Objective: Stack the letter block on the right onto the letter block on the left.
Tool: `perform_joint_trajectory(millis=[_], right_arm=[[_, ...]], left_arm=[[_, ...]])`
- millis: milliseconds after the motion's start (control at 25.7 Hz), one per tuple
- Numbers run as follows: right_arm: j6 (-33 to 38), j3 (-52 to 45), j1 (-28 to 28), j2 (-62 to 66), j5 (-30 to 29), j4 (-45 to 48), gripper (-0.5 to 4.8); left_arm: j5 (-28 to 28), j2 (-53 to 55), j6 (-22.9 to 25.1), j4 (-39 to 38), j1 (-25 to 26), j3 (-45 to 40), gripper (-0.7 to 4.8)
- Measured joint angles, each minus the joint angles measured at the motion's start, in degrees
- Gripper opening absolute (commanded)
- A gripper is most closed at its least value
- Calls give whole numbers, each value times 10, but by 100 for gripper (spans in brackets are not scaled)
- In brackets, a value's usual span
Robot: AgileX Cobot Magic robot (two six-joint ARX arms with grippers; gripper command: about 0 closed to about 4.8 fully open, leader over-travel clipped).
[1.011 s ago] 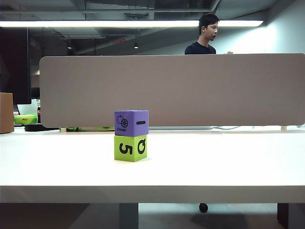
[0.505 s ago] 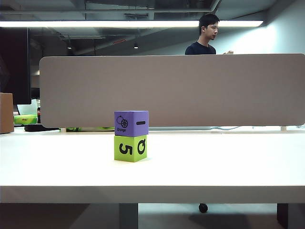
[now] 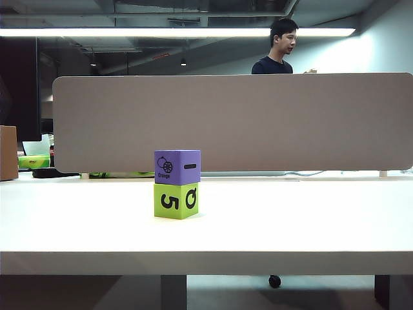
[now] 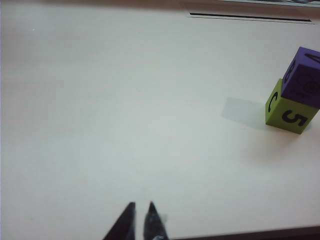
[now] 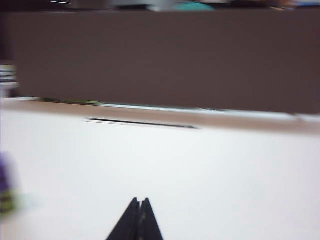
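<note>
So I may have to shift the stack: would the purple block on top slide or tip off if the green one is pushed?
The purple block sits flush and square on the green block, so a slow push probably carries it. Both look like light foam, so a jolt could dislodge it. Both grippers, left and right, are shut, clear of the stack.

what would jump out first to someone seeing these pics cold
The two-block stack near the middle of the white table: a purple block sitting squarely on a green block marked 5. Behind the grey divider a man stands at the back. Neither arm shows in the exterior view; the left gripper and right gripper are both shut, empty, well clear of the stack.
</note>
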Motion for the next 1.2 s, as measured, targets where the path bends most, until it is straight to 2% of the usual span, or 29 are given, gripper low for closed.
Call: perform_joint_trajectory(millis=[117, 428, 661, 1205], right_arm=[[0, -37, -26, -31, 9, -5, 0], [0, -113, -33, -40, 35, -34, 0], [-4, -113, -36, -40, 39, -82, 0], [-4, -113, -36, -40, 40, -83, 0]], left_arm=[[0, 0, 0, 0, 0, 0, 26], [1, 0, 0, 0, 0, 0, 26], [1, 0, 0, 0, 0, 0, 26], [1, 0, 0, 0, 0, 0, 25]])
